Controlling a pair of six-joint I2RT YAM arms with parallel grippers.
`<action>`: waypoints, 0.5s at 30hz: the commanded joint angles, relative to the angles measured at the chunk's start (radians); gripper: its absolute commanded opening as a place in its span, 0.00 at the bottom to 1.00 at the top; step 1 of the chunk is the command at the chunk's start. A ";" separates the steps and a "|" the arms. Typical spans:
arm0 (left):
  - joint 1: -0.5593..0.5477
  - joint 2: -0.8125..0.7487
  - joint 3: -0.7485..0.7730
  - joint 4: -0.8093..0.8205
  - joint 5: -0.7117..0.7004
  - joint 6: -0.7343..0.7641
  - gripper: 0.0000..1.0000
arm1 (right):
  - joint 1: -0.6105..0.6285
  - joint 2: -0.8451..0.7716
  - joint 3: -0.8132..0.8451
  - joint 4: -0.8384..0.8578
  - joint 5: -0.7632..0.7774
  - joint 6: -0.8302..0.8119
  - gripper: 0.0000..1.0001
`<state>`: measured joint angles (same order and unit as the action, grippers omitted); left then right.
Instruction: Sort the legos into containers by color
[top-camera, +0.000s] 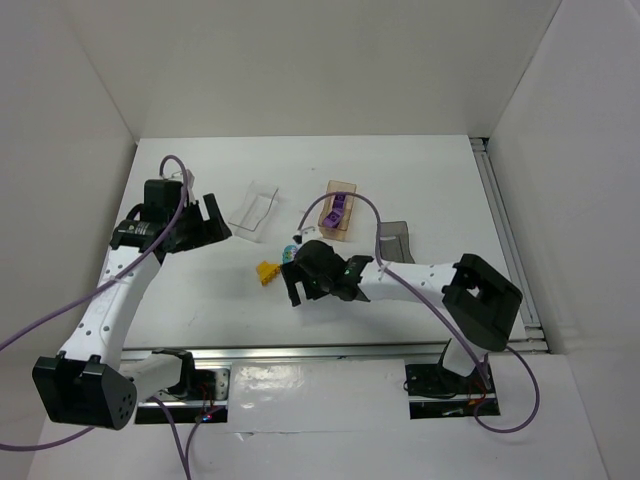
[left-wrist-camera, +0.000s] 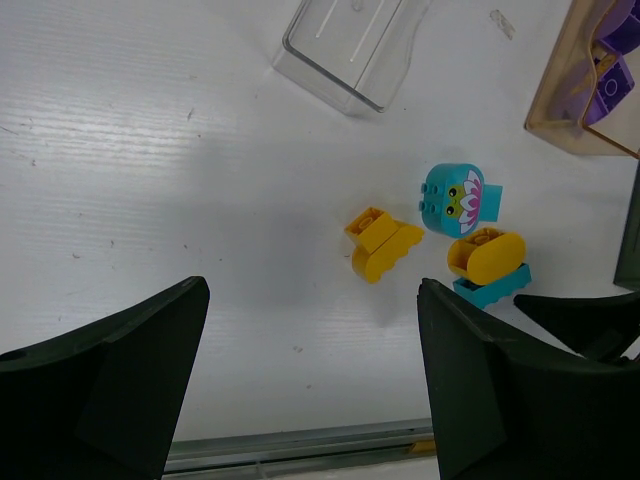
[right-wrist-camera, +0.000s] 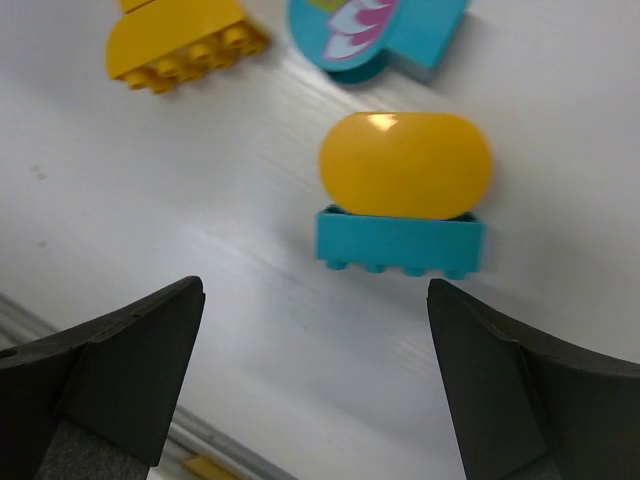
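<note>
A yellow oval brick (right-wrist-camera: 405, 165) lies against a flat teal brick (right-wrist-camera: 400, 243) on the white table. My right gripper (right-wrist-camera: 315, 370) is open and empty, hovering just near of this pair. A round cyan brick with a printed face (left-wrist-camera: 452, 198) and a yellow brick (left-wrist-camera: 382, 245) lie close by. My left gripper (left-wrist-camera: 315, 380) is open and empty, off to the left (top-camera: 205, 225). The tan tray (top-camera: 338, 210) holds purple bricks (left-wrist-camera: 610, 75). The clear tray (top-camera: 255, 210) is empty. The dark grey tray (top-camera: 394, 240) is partly hidden by the right arm.
White walls close in the table on the left, back and right. A metal rail (top-camera: 330, 350) runs along the near edge. Purple cables (top-camera: 60, 320) loop over both arms.
</note>
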<state>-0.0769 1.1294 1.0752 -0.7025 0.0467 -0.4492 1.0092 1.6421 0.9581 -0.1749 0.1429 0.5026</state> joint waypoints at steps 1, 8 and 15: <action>-0.004 -0.002 0.008 0.021 0.001 -0.008 0.93 | -0.004 -0.070 0.057 -0.124 0.200 -0.070 1.00; -0.014 0.010 -0.001 0.021 0.010 -0.017 0.93 | -0.004 -0.008 0.125 -0.175 0.267 -0.185 1.00; -0.014 0.010 -0.001 0.021 0.010 -0.026 0.93 | -0.043 0.120 0.220 -0.126 0.177 -0.257 1.00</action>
<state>-0.0868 1.1397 1.0752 -0.7021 0.0475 -0.4545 0.9955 1.7111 1.1168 -0.3141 0.3542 0.2993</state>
